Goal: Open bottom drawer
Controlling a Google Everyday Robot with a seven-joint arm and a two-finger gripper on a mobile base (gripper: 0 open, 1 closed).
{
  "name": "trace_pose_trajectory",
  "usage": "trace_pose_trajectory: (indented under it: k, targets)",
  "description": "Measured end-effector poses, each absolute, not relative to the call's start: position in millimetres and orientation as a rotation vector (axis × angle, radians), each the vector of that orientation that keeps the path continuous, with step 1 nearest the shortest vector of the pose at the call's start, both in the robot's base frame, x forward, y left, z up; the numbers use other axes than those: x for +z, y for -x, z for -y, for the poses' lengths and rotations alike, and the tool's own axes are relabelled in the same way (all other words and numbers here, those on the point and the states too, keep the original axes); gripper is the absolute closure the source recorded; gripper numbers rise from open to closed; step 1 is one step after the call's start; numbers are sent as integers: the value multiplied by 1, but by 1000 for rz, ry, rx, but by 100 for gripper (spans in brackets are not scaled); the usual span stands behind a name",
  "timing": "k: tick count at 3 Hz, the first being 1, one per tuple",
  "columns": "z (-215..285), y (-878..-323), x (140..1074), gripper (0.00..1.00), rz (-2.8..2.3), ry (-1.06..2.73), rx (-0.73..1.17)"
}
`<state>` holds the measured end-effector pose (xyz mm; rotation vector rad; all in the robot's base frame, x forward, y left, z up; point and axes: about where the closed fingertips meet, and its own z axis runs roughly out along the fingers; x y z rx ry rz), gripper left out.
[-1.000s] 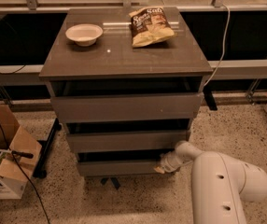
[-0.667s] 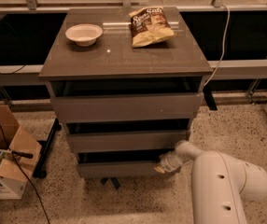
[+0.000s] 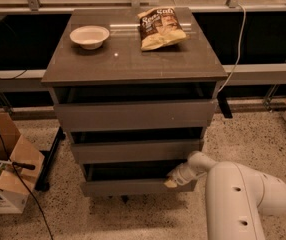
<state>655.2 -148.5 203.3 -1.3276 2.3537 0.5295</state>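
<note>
Because the claw (image 3: 175, 180) sits at the right end of the bottom drawer (image 3: 128, 187), at the upper edge of its flat grey front low on the cabinet (image 3: 148, 66), the coming move turns on one relation. The drawer's front runs long from side to side across the cabinet's face, while its travel is straight out of that face, toward the speckled floor (image 3: 133, 219) in front of the cabinet. The claw looks to be touching or hooked over that upper edge, with the dark slot of the drawer's box just behind it. Whether it is released or clenched on the edge I cannot tell.

Nearly all of the front lies toward the cabinet's other side from the claw. I judge that a pull from this off-centre spot must go square to the cabinet's face, not slanted along the front, or the drawer may skew on its runners. The white arm (image 3: 243, 199) reaches in from the cabinet's front right corner, so it seems to have room to draw back away from the cabinet.

The bottom drawer is the lowest of three. A dark gap shows above its front, though how far out it stands I cannot say. Above it are the middle drawer (image 3: 133, 151) and the top drawer (image 3: 133, 115), both apart from the claw. On the cabinet's top surface rest a white bowl (image 3: 89, 36) and a chip bag (image 3: 160, 28), well apart from the work.
</note>
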Motion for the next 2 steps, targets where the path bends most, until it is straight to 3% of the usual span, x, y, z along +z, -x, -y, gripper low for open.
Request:
trace_pose_trajectory:
  k: [2]
  targets:
    - [154, -629, 198, 27, -2421, 1355, 521]
